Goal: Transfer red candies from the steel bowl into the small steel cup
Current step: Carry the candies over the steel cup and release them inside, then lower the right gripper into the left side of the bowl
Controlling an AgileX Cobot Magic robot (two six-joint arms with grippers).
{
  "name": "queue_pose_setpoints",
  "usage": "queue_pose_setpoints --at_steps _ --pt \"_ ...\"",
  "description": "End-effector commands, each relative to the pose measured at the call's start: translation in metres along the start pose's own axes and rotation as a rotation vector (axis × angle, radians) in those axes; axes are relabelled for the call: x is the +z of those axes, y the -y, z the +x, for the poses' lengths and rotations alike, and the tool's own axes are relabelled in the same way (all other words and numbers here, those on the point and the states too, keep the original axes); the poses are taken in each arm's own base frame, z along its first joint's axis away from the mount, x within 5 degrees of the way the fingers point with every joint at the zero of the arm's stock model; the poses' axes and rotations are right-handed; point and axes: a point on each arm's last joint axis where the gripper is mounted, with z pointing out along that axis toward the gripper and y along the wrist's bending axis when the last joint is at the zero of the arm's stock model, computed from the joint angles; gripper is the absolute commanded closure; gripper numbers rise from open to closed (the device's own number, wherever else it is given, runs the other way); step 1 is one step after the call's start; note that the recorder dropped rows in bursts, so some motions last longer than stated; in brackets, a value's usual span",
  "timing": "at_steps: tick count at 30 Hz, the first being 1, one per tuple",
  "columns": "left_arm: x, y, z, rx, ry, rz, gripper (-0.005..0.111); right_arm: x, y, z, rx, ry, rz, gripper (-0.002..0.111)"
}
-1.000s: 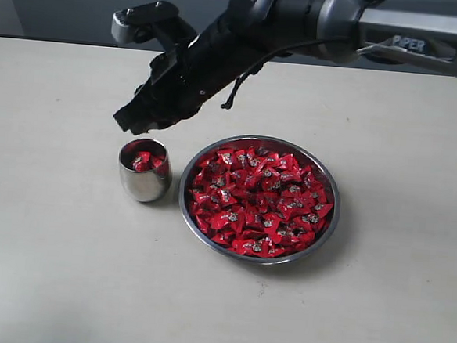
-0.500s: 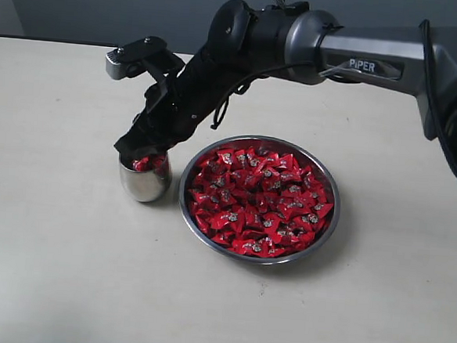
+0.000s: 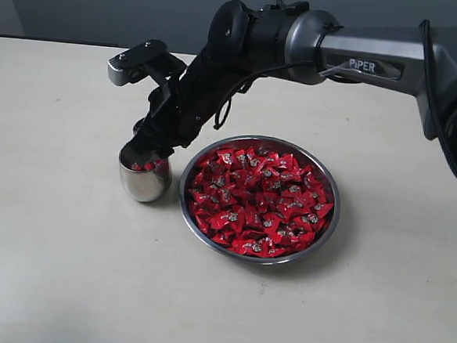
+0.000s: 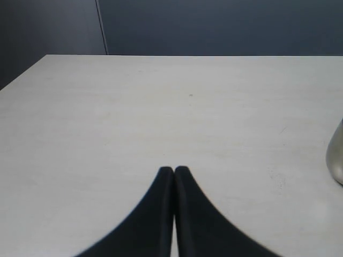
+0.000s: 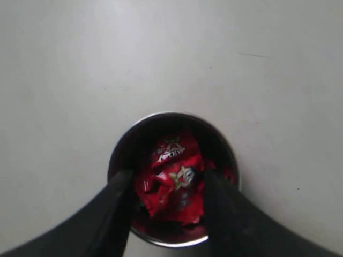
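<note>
Red candies point(image 5: 174, 182) in the small steel cup point(image 5: 134, 139) show clearly only between the right tool's point(image 5: 169, 176) parted fingers point(image 5: 119, 214).

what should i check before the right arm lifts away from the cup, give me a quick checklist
1. Right end effector jaws apart over the small steel cup: ok.
2. Candies in the cup lying free of the fingers: cannot tell, they fill the gap between them.
3. Cup upright on the table: ok.
4. Steel bowl beside the cup has red candies to pick: ok, it looks full.
5. Left end effector shut and apart from the cup: ok.
</note>
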Motion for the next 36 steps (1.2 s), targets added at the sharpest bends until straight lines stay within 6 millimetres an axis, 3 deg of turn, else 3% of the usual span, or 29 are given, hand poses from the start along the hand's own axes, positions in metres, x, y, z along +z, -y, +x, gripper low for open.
queue_pose_setpoints --at_steps 1,6,14,18,22,36 --pt "0.0 0.001 0.001 0.0 0.008 0.009 0.106 -0.002 0.0 -0.001 0.0 -0.004 -0.005 0.066" --pt "0.0 0.001 0.001 0.0 0.008 0.009 0.106 -0.011 -0.003 -0.005 -0.006 0.013 -0.002 0.066" --pt "0.0 0.001 0.001 0.0 0.008 0.009 0.106 -0.059 -0.007 -0.033 -0.049 0.106 0.098 0.066" --pt "0.0 0.001 0.001 0.0 0.008 0.009 0.106 -0.076 -0.002 -0.038 -0.055 0.106 0.216 0.066" --pt "0.0 0.001 0.001 0.0 0.008 0.009 0.106 -0.084 0.008 -0.033 -0.046 0.049 0.318 0.066" --pt "0.0 0.001 0.001 0.0 0.008 0.009 0.106 -0.104 0.057 0.005 0.194 -0.127 0.414 0.066"
